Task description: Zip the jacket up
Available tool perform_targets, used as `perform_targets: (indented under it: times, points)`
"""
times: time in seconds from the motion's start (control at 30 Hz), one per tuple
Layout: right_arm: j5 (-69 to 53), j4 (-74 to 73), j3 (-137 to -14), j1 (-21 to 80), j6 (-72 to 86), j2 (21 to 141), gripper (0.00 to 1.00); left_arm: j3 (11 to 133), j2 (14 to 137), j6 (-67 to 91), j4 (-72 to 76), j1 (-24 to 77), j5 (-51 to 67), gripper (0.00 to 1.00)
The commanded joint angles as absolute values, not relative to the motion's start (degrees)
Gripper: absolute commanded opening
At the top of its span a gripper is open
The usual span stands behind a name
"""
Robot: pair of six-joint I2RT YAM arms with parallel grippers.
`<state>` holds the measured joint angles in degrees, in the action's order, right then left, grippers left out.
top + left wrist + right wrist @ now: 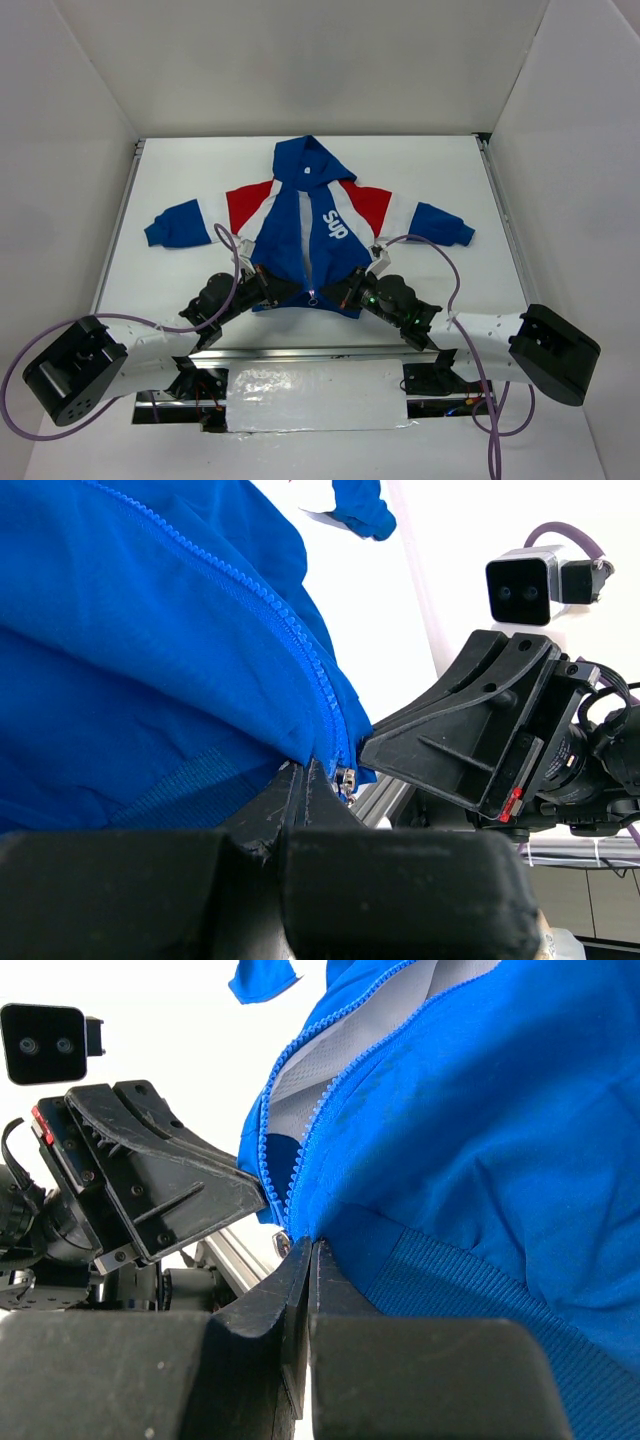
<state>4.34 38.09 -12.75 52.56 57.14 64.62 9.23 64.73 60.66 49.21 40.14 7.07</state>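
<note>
The left fingers (pixel 275 810) are pinched closed on the hem (pixel 180 785) of the jacket (pixel 150 630), just beside the zipper pull (pixel 347 778). The right fingers (pixel 335 1290) clamp the hem on the pull's other side. Beyond them the jacket lies flat on the counter (pixel 450 170), hood farthest. It looks light, thin and limp, likely to bunch. Best hold the hem taut and take the small metal pull.

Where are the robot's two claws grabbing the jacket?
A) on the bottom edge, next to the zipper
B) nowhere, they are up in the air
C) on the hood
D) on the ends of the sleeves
A: the left gripper and the right gripper are both pinched shut on the bottom hem of the jacket, one on each side of the zipper.
</note>
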Motion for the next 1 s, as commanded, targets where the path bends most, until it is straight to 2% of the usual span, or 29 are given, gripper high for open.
perform_targets:
  times: [0.0, 0.97]
  points:
    - [5.10, 41.48, -13.71, 52.47, 56.07, 64.51, 0.00, 10.19, 63.90, 61.35, 51.50, 40.08, 6.51, 0.00]
    - [4.22, 43.07, -15.29, 52.47, 55.81, 67.68, 0.00, 10.28, 64.42, 61.52, 51.41, 40.08, 6.77, 0.00]
